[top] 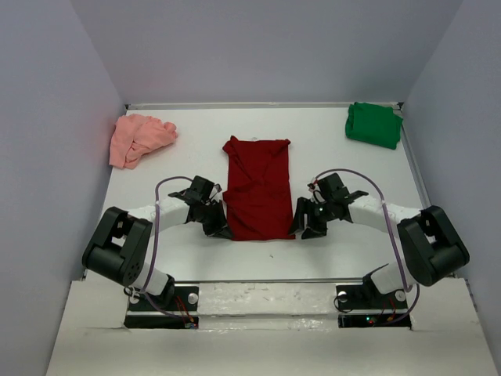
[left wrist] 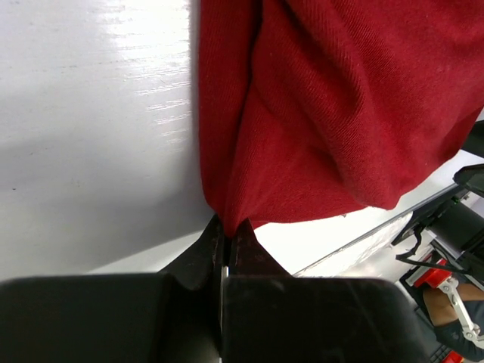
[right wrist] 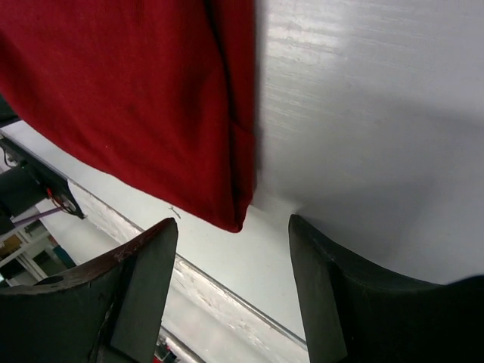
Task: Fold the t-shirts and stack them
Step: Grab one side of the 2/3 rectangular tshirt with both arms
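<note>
Red shirt [top: 258, 188] lies flat; the left gripper [left wrist: 225, 246] pinches its near left corner, the right gripper [right wrist: 231, 227] gapes at its near right corner. Likely next: close the right, then fold the hem away

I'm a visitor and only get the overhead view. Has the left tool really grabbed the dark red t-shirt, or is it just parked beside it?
Observer: Grabbed. The left wrist camera shows the left tool shut, with a near corner of the dark red t-shirt pinched in it.
Operator: And the right one?
Observer: The right tool is open. The other near corner lies at the mouth of its gap and touches neither side.
Operator: Is the cloth a single layer there?
Observer: No. The right wrist camera shows a folded-over strip along that edge.
</note>
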Robot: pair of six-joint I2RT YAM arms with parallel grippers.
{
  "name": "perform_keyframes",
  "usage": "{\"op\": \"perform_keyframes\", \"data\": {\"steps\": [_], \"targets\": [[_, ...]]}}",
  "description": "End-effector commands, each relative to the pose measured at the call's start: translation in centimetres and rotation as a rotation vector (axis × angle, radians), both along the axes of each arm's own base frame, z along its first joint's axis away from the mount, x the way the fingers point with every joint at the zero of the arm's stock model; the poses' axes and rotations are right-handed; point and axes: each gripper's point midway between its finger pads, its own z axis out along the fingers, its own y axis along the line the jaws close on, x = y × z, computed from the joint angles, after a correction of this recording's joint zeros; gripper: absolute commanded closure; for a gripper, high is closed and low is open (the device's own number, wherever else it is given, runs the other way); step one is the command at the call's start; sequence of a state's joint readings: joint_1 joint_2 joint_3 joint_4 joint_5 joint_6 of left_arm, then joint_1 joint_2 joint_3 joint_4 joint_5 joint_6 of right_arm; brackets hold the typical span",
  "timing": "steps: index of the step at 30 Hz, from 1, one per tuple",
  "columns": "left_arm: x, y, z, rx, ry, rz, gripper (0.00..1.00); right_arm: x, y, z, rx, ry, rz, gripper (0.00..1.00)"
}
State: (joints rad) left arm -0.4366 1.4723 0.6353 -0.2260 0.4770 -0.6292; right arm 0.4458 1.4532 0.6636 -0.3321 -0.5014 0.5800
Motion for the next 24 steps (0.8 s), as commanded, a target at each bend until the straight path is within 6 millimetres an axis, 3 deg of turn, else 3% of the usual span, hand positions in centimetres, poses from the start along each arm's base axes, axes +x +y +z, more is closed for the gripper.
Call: {"op": "perform_keyframes", "data": {"steps": [1, 6, 9, 15, 18, 20, 24], "targets": [[-0.3, 0.9, -0.4, 0.050, 0.009, -0.001, 1.00, 2.3, 0.4, 0.3, -0.004, -0.075, 0.002, 0.34], [-0.3, 1.0, -0.5, 0.057, 0.008, -0.005, 1.00, 2.4, 1.2, -0.6, 0.026, -0.043, 0.010, 0.34], [-0.3, 0.9, -0.4, 0.055, 0.008, -0.004, 1.00, 2.4, 1.4, -1.2, 0.033, -0.026, 0.004, 0.39], [-0.4, 1.0, -0.6, 0.055, 0.013, -0.005, 1.00, 2.4, 0.8, -1.6, 0.012, -0.026, -0.053, 0.62], [-0.4, 0.9, -0.6, 0.052, 0.011, -0.006, 1.00, 2.2, 0.3, -1.7, -0.012, -0.022, -0.069, 0.93], [-0.3, 0.9, -0.5, 0.054, 0.008, -0.006, 1.00, 2.1, 0.2, -1.7, -0.020, -0.022, -0.074, 1.00], [-0.7, 0.9, -0.4, 0.052, 0.014, -0.003, 1.00, 2.1, -0.6, -1.5, -0.058, -0.033, -0.097, 1.00]]}}
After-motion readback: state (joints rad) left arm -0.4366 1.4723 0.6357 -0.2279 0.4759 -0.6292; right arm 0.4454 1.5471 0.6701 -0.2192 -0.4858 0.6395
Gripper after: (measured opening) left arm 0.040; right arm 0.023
